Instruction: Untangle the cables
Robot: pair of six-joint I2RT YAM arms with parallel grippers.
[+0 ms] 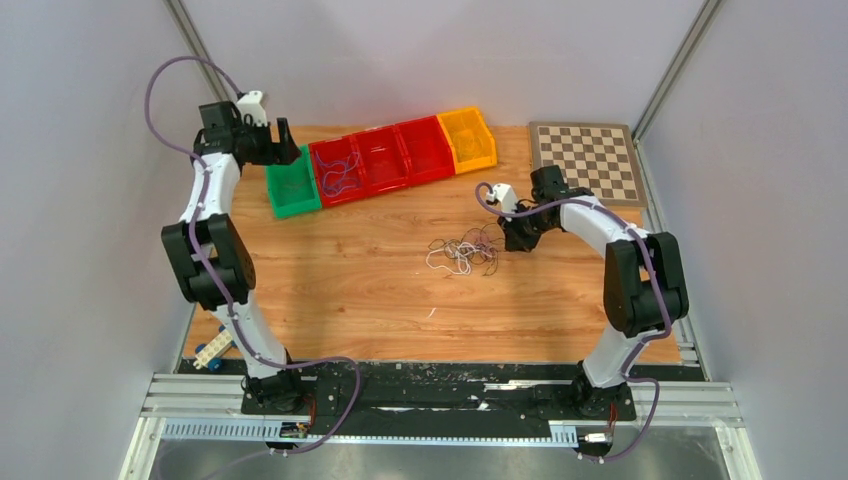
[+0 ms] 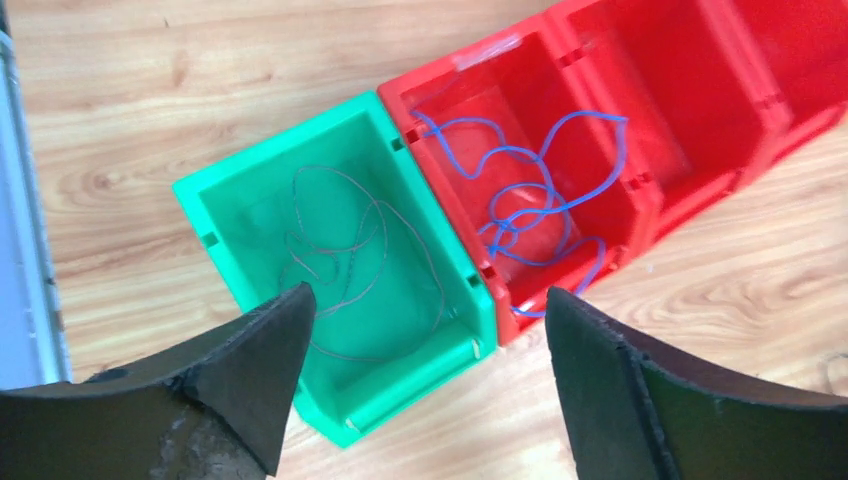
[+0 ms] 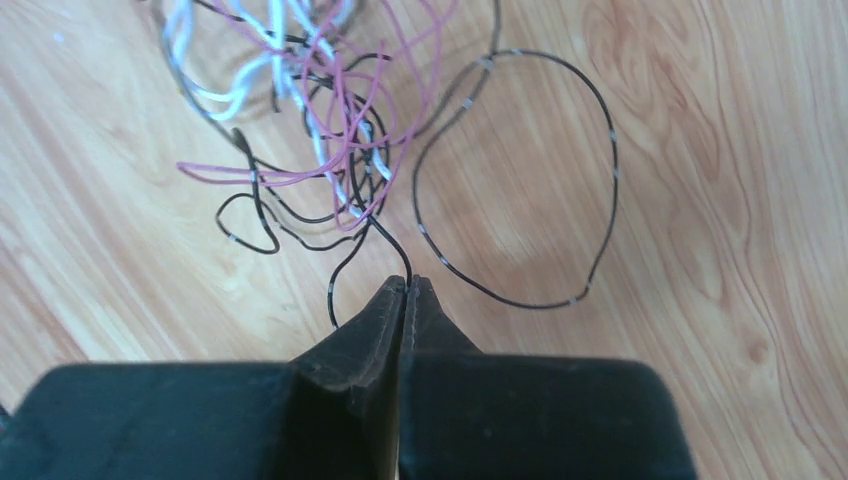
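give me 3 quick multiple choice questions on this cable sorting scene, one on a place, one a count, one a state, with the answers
1. Where does the blue cable lie?
A. in the green bin
B. in the red bin next to it
C. in the orange bin

2. How many red bins stand in the row?
A. one
B. five
C. three

3. How is the right pincer?
A. shut on a black cable
B. wide open
C. out of view

Answers:
1 B: the left wrist view shows blue loops inside the red bin touching the green one.
2 C: the top view shows three red ones between green and orange.
3 A: its tips meet, with the black cable running in between them.
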